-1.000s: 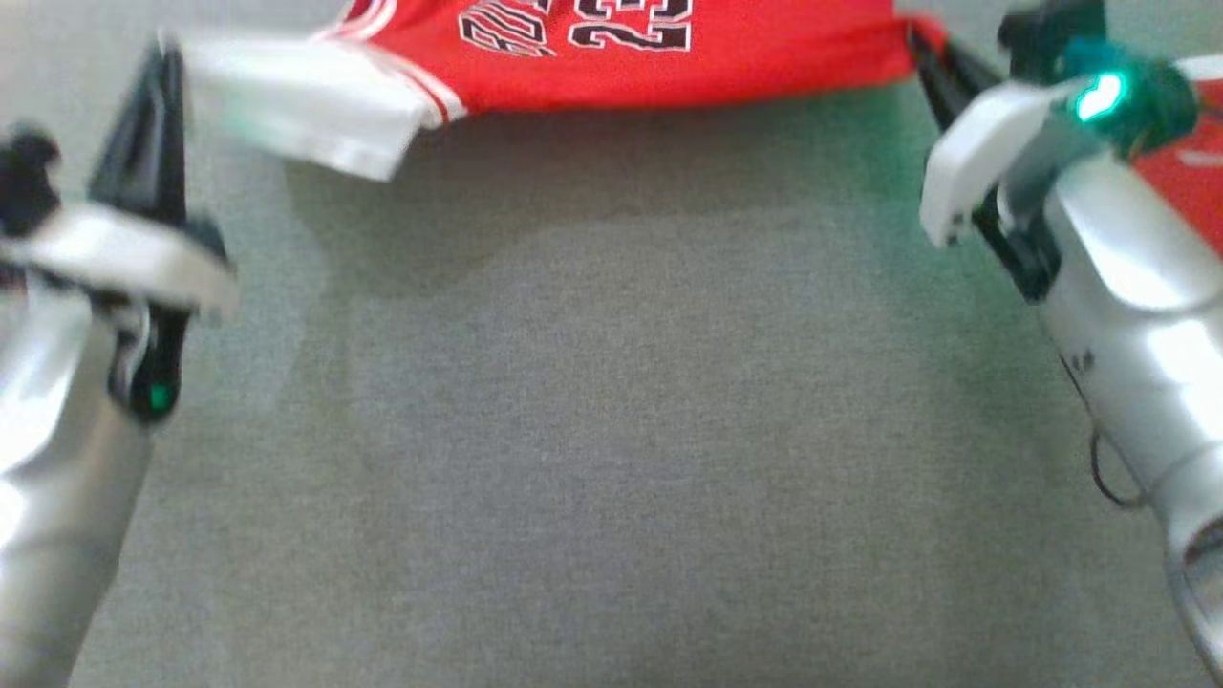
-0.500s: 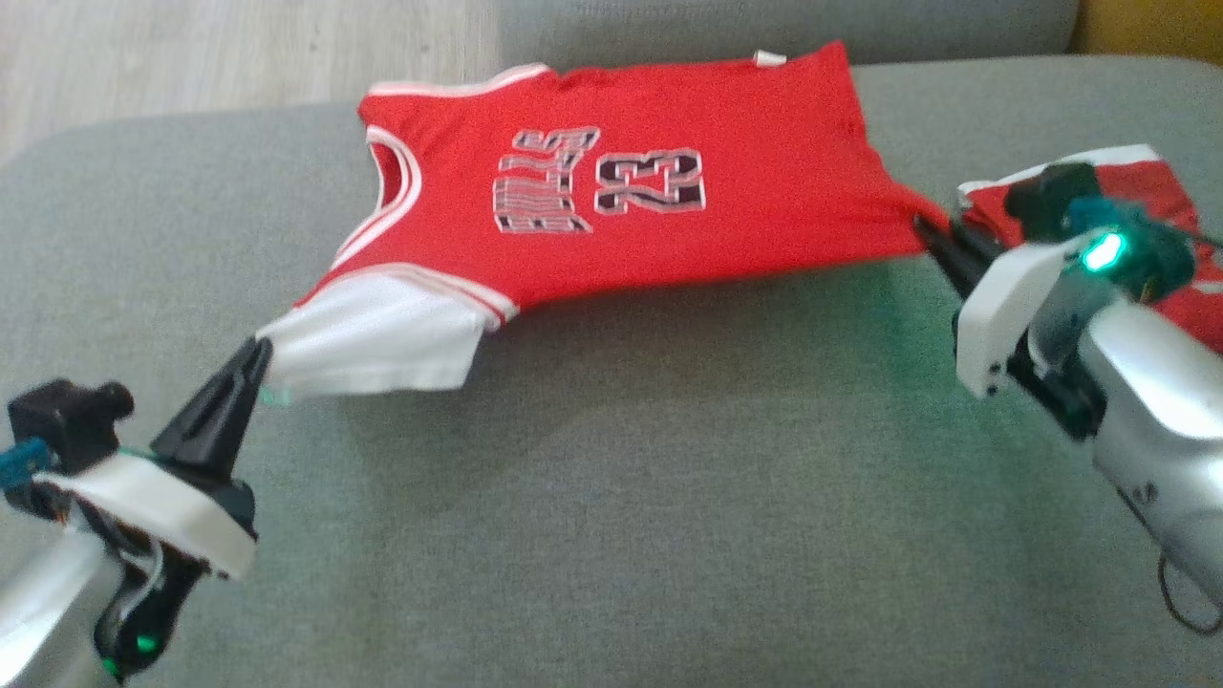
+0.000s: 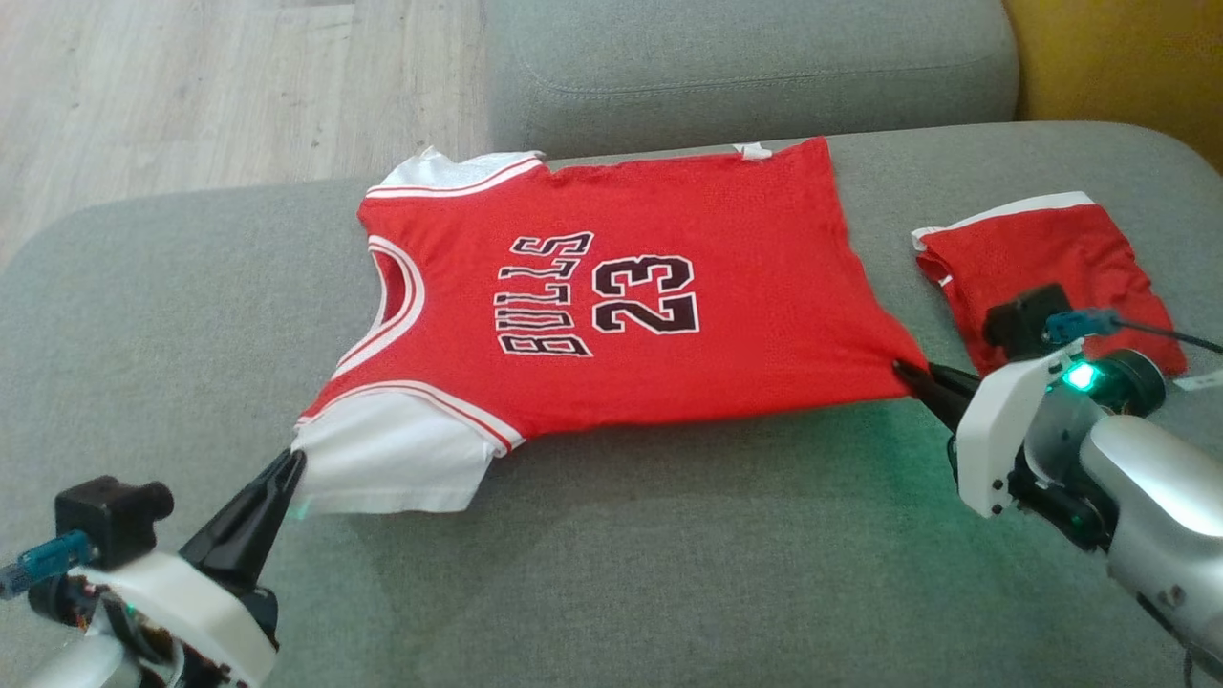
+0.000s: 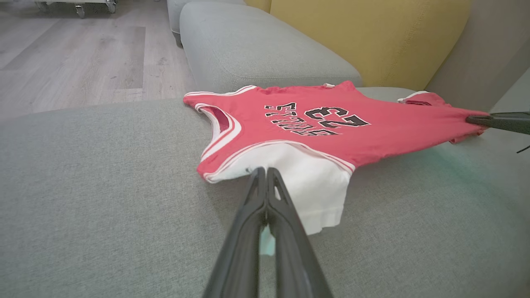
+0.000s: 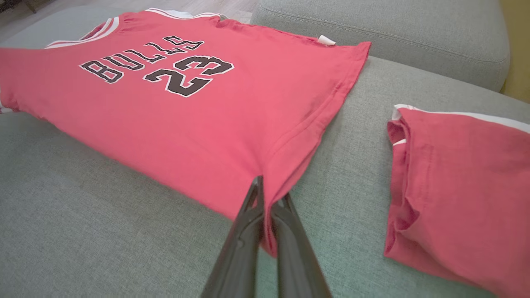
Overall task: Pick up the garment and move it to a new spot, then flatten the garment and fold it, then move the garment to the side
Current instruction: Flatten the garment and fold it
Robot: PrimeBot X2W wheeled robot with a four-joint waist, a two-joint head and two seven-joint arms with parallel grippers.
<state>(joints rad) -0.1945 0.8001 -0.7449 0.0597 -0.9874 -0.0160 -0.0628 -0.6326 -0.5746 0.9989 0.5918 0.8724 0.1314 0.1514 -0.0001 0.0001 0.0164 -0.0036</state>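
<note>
My jersey (image 3: 611, 315) is light, limp and stretchy, so corners are the hold. My left gripper (image 3: 294, 461) pinches the white sleeve at 7 o'clock, my right gripper (image 3: 906, 371) the hem corner at 4. The jersey lies spread mid-sofa (image 3: 669, 573). Its near edge hangs lower than before, and the camera has shifted too.

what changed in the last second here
Mainly the camera tilted up, so the whole jersey on the sofa shows now. Its far sleeve shows more white. Nothing taken or released: left pincer stays shut on the near sleeve, right pincer on the hem corner; the folded red garment stays beside.
</note>
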